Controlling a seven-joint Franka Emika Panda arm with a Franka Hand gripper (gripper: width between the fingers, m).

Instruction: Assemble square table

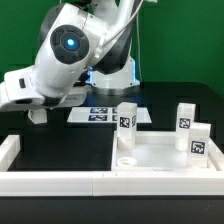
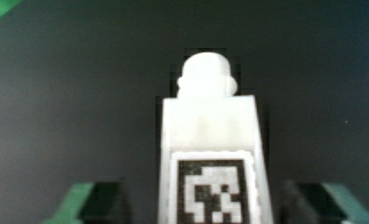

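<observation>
The square table top (image 1: 160, 158) lies at the exterior view's right with three white tagged legs standing on it: one (image 1: 127, 117), another (image 1: 186, 115) and a third (image 1: 200, 141). In the wrist view a fourth white leg (image 2: 211, 125) with a black-and-white tag lies on the dark table, its rounded end pointing away. My gripper (image 2: 207, 205) is open, with a green-tipped finger (image 2: 92, 203) on each side of this leg and a dark gap on both sides. In the exterior view the gripper (image 1: 38, 114) is low at the left, and the fourth leg shows as a white block beneath it.
The marker board (image 1: 100, 115) lies flat behind the table top. Long low white border walls run along the front (image 1: 60, 182) and the left (image 1: 8, 150). The arm's bulk fills the upper left of the exterior view.
</observation>
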